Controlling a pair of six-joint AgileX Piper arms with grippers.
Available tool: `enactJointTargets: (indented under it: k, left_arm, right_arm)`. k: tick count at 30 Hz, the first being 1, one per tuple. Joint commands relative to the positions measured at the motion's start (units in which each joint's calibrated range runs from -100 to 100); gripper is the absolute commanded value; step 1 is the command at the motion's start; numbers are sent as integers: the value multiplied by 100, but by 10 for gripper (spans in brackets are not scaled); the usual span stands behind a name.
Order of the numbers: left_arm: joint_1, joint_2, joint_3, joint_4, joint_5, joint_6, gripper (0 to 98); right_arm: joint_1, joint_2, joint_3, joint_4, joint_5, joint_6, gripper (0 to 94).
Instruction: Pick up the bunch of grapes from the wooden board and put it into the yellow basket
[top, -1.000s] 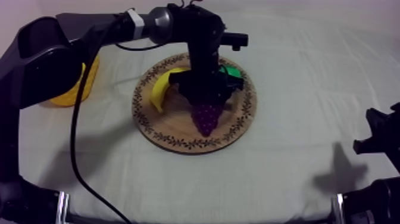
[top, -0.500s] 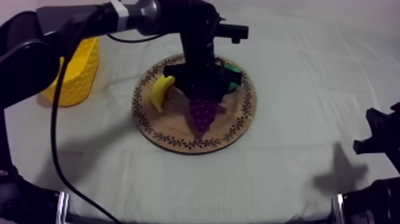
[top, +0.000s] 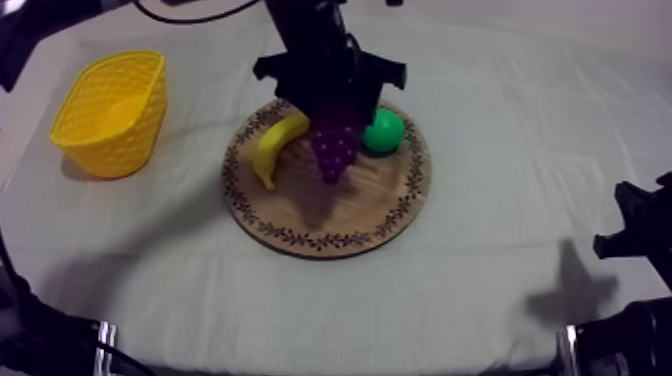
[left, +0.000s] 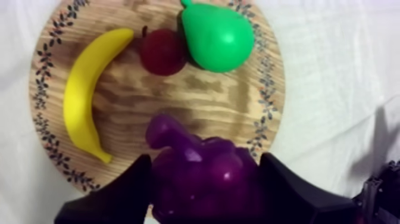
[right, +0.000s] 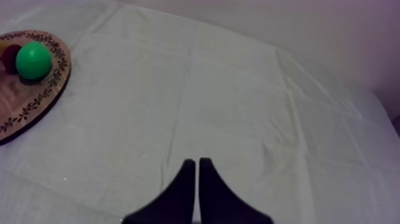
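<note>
Grey-white cloth (top: 480, 150) spreads under everything; at four o'clock from the wooden board (top: 330, 215) my right gripper (right: 197, 164) rests, fingers pinched together on nothing. Over the board my left gripper (left: 202, 184) clenches the bunch of grapes (top: 335, 145), with the banana (top: 275, 145) at nine o'clock and the pear (top: 383, 130) at one. The yellow basket (top: 105, 110) stands at ten o'clock, well apart
</note>
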Motion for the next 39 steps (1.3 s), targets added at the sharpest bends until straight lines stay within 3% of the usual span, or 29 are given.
enactJointTargets:
  k: [1,14,39]
  left_arm:
    - [-1,-160,16,-14,47,-1,527]
    - [-365,-568,363,-105,139,-130,527]
    - [-2634,-1136,681,-478,310,-972,526]
  right_arm:
    - [-2,0,-4,3,2,-4,3]
    - [-2,0,-4,3,2,-4,3]
    - [-2,0,-4,3,2,-4,3]
